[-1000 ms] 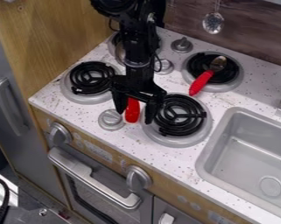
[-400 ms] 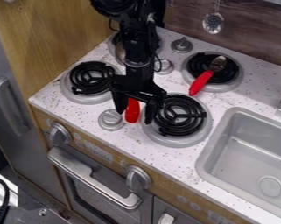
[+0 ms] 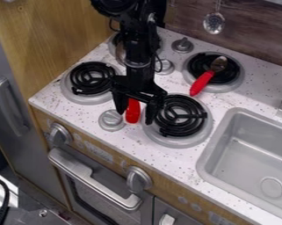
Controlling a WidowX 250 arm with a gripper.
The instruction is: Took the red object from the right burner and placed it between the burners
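Hangs down from the top edge of the camera view with the end effector (image 3: 135, 117) over the white speckled table (image 3: 78, 114), toward its front edge. Stands open, with one finger on either side of the red object (image 3: 133, 111) and a strip of white showing between that object and the right-hand finger. On the left, leaves only a thin gap, if any; cannot tell about contact there.

Has the red object between the left front burner (image 3: 70, 93) and the right front burner (image 3: 178, 141), off both coils, with its far end hidden behind the end effector. Leaves little room sideways: on the left, has the round front knob (image 3: 112, 120) just beside the red object; on the right, overlaps the rim of the right front burner in view with a finger. Opens toward the front edge onto a speckled strip, bounded below by the wooden panel (image 3: 99, 147) with its two large knobs.

Behind the arm, partly hides the back left burner (image 3: 112, 45). On the back right burner (image 3: 236, 87), carries a spoon (image 3: 203, 82), slanting, with its red handle reaching past the near rim. Farther right, drops into the grey sink (image 3: 240, 149), with a narrow speckled band between its edge and the right front burner.
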